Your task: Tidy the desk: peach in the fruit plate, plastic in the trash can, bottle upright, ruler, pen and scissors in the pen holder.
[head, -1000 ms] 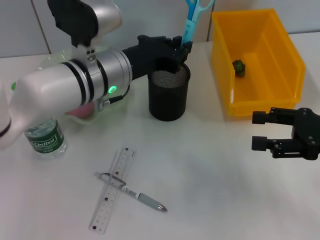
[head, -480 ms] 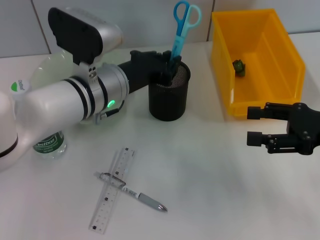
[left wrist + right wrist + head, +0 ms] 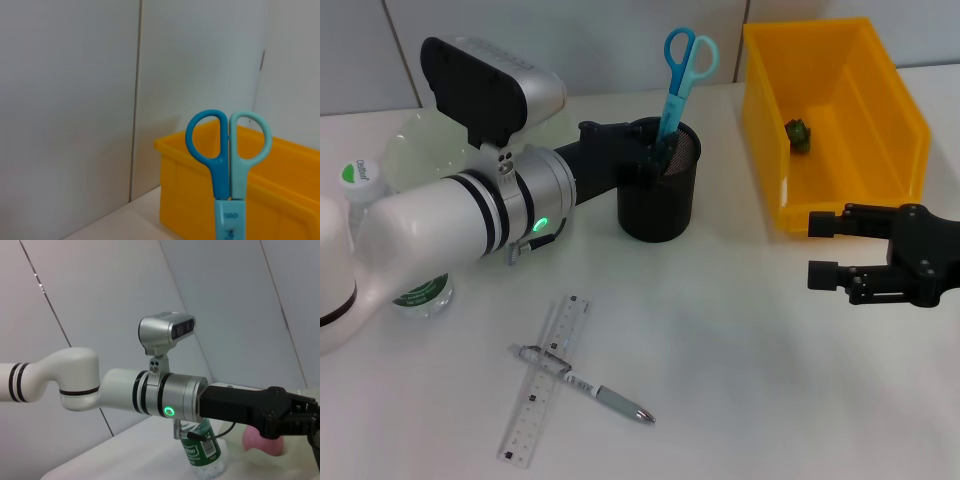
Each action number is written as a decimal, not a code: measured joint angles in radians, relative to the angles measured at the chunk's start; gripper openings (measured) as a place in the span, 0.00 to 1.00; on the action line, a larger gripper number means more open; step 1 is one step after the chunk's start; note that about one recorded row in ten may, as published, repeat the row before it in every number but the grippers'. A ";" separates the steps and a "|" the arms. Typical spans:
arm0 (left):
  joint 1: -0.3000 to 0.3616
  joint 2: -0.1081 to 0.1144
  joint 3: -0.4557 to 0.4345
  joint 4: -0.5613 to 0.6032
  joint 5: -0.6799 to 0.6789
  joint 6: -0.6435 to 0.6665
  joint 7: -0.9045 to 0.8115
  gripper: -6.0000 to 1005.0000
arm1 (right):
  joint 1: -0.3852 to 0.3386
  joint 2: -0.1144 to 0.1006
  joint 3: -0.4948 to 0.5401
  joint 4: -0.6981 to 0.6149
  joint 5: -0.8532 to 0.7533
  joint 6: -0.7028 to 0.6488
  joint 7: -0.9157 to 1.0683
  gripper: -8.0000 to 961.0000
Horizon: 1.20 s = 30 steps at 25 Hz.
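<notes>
Blue-handled steel scissors (image 3: 682,75) are being lowered into the black mesh pen holder (image 3: 660,180); left hand (image 3: 655,150) grips them; right hand (image 3: 835,250) open, empty.

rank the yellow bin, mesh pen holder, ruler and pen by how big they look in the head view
1. yellow bin
2. mesh pen holder
3. ruler: longer than the holder but thin and flat, so this pair is arguable
4. pen

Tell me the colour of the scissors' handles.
The scissors have one darker blue handle loop and one lighter teal loop, clearest in the left wrist view.
</notes>
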 joint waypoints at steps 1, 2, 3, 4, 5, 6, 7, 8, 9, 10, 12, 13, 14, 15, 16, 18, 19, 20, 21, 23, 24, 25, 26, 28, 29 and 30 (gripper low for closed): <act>0.000 0.000 0.001 -0.012 -0.001 0.001 0.000 0.27 | 0.002 0.000 0.000 0.002 -0.001 0.000 0.000 0.84; 0.000 0.000 0.001 -0.013 -0.001 0.001 0.000 0.27 | 0.002 0.000 0.000 0.002 -0.001 0.000 0.000 0.84; 0.000 0.000 0.001 -0.013 -0.001 0.001 0.000 0.27 | 0.003 0.000 0.000 0.003 -0.001 0.000 0.000 0.84; 0.000 0.000 0.001 -0.013 -0.001 0.001 0.000 0.28 | 0.003 0.000 0.000 0.003 -0.001 0.000 0.000 0.84; 0.000 0.000 0.002 -0.013 -0.001 0.001 0.001 0.28 | 0.003 0.000 0.000 0.003 -0.001 0.000 0.000 0.84; 0.000 0.000 0.004 -0.013 -0.002 0.001 0.001 0.28 | 0.003 0.000 0.000 0.003 -0.001 0.000 0.000 0.84; 0.000 0.000 0.004 -0.013 -0.002 0.001 0.001 0.28 | 0.003 0.000 0.000 0.003 -0.001 0.000 0.000 0.84; 0.000 0.000 0.004 -0.013 -0.002 0.003 0.001 0.28 | 0.003 0.000 0.000 0.003 -0.001 0.000 0.000 0.84; 0.000 0.000 0.004 -0.013 -0.002 0.003 0.001 0.28 | 0.003 0.000 0.000 0.003 -0.001 0.000 0.000 0.84; 0.000 0.000 0.004 -0.013 -0.002 0.003 0.001 0.28 | 0.003 0.000 0.000 0.003 -0.001 -0.001 0.000 0.84; 0.000 0.000 0.003 -0.014 -0.002 0.018 0.000 0.29 | 0.003 0.000 0.000 0.003 -0.001 -0.002 0.000 0.84; 0.000 0.000 0.003 -0.014 -0.002 0.018 0.000 0.29 | 0.003 0.000 0.000 0.003 -0.001 -0.002 0.000 0.84; 0.000 0.000 0.000 -0.013 -0.003 0.026 -0.002 0.29 | 0.003 0.000 0.000 0.003 -0.001 -0.002 0.000 0.84; 0.000 0.000 0.000 -0.013 -0.003 0.026 -0.002 0.29 | 0.003 0.000 0.000 0.003 -0.001 -0.002 0.000 0.84; 0.000 0.000 -0.004 -0.014 -0.004 0.030 -0.006 0.29 | 0.003 0.000 0.000 0.003 -0.001 -0.003 0.000 0.84; 0.001 0.000 -0.004 -0.013 -0.010 0.031 -0.006 0.29 | 0.003 0.001 0.000 0.005 -0.001 -0.003 0.000 0.84; 0.001 0.000 -0.004 -0.013 -0.018 0.033 -0.004 0.30 | 0.003 0.001 0.000 0.005 -0.001 -0.003 0.000 0.84; 0.001 0.000 -0.004 -0.013 -0.018 0.033 -0.004 0.30 | 0.003 0.001 0.000 0.005 -0.001 -0.003 0.000 0.84; 0.004 0.000 -0.009 -0.013 -0.029 0.044 0.000 0.30 | 0.003 0.001 0.000 0.005 -0.001 -0.003 0.000 0.84; 0.006 0.000 -0.013 -0.009 -0.030 0.051 0.000 0.53 | 0.003 0.001 0.000 0.005 -0.001 -0.003 0.000 0.84; 0.008 0.000 -0.017 -0.004 -0.030 0.059 -0.001 0.56 | 0.003 0.001 0.000 0.005 0.000 -0.003 0.000 0.84; 0.008 0.000 -0.017 -0.004 -0.030 0.059 -0.001 0.59 | 0.003 0.002 0.000 0.006 0.000 -0.003 0.000 0.84; 0.021 0.003 -0.025 0.020 -0.030 0.086 -0.003 0.63 | 0.003 0.002 0.000 0.006 0.000 -0.003 0.000 0.84; 0.040 0.006 -0.032 0.057 -0.030 0.111 -0.003 0.69 | 0.003 0.002 0.000 0.006 0.001 -0.006 0.000 0.84; 0.040 0.006 -0.032 0.057 -0.030 0.111 -0.003 0.69 | 0.003 0.002 0.000 0.006 0.001 -0.006 0.000 0.84; 0.060 0.008 -0.038 0.092 -0.028 0.134 -0.001 0.69 | 0.003 0.002 0.000 0.006 0.001 -0.006 0.000 0.84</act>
